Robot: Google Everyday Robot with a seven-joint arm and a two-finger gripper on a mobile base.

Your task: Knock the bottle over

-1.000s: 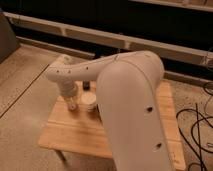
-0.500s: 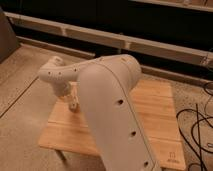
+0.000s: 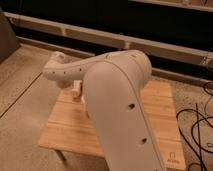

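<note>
The white arm [image 3: 120, 110] fills the near middle, its thick link rising from the bottom edge and bending left into a slimmer link. Below it stands the pale wooden counter [image 3: 65, 130] on a speckled floor [image 3: 25, 85]. The gripper [image 3: 75, 90] hangs from the slim link's underside, over the counter's far left part, jaws pressed together with nothing seen between them. The bottle is hidden; whether it is behind the arm or by the gripper I cannot tell. Dark cables [image 3: 200, 120] lie on the floor to the right. Farthest back, a pale rail [image 3: 100, 36] runs across a dark wall
</note>
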